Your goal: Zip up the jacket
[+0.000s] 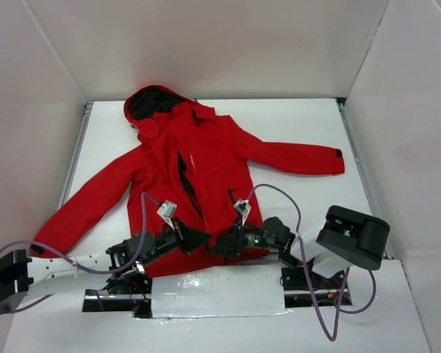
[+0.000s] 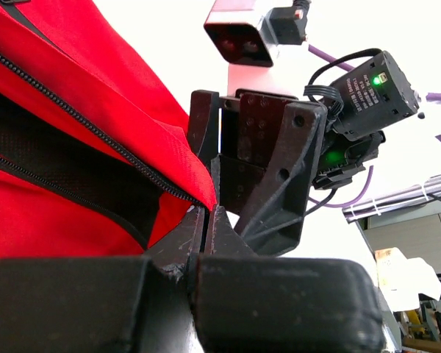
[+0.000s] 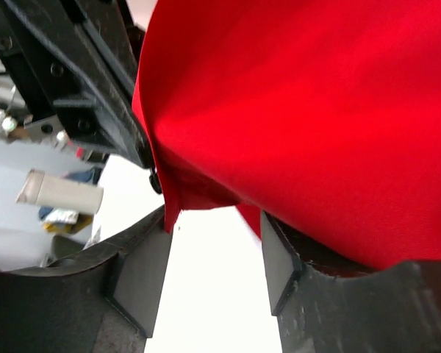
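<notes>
Beside the zipper (image 2: pixel 81 118), the jacket (image 1: pixel 220 162) hem is pinched by the left gripper (image 2: pixel 208 217) — the right gripper (image 3: pixel 213 243) is held spread; zipper ends should be aligned level first.

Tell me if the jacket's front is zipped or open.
Open. On the jacket, the two front edges lie apart with dark lining showing between them.

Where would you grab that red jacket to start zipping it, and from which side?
Grip the hem corner at the foot of the front zipper, coming in from the near edge. The jacket lies flat with its hood at the far side and its hem nearest, and the opening ends at that thin, pinchable edge.
</notes>
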